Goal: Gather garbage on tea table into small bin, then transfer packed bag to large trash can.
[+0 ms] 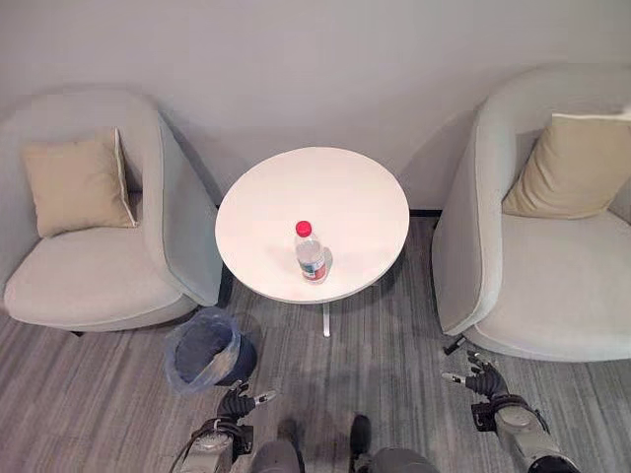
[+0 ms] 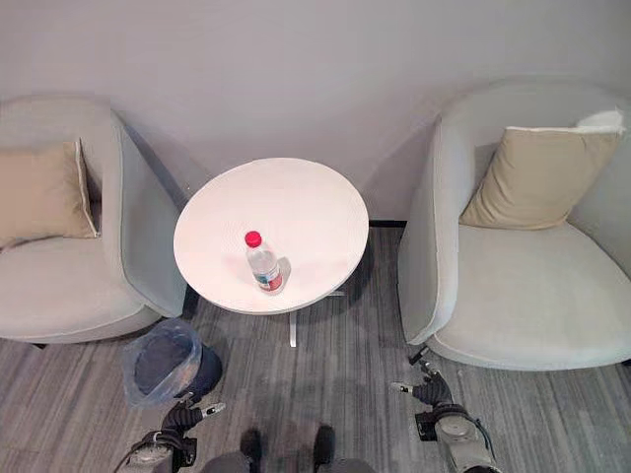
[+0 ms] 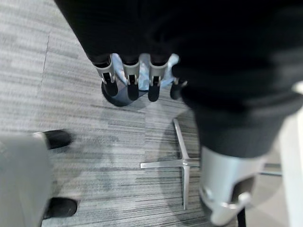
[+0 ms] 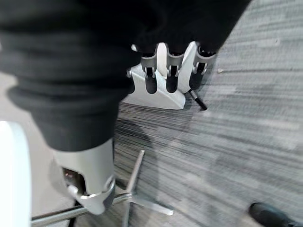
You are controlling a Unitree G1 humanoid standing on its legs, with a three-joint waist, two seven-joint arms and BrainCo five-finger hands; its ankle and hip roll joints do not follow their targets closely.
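Note:
A clear plastic bottle (image 1: 311, 253) with a red cap stands upright on the round white tea table (image 1: 340, 192), near its front edge. On the floor to the table's front left sits a small dark bin (image 1: 204, 350) lined with a clear bag. My left hand (image 1: 237, 402) hangs low just in front of the bin, fingers relaxed and holding nothing; its fingers (image 3: 129, 80) point toward the bin in the left wrist view. My right hand (image 1: 481, 379) hangs by the right armchair's front corner, also relaxed and empty, with its fingers (image 4: 170, 71) spread straight.
A grey armchair (image 1: 89, 281) with a tan cushion (image 1: 77, 184) stands left of the table. A second grey armchair (image 1: 552, 286) with a tan cushion (image 1: 574, 166) stands right. The table's metal cross foot (image 3: 182, 163) rests on grey carpet. A wall lies behind.

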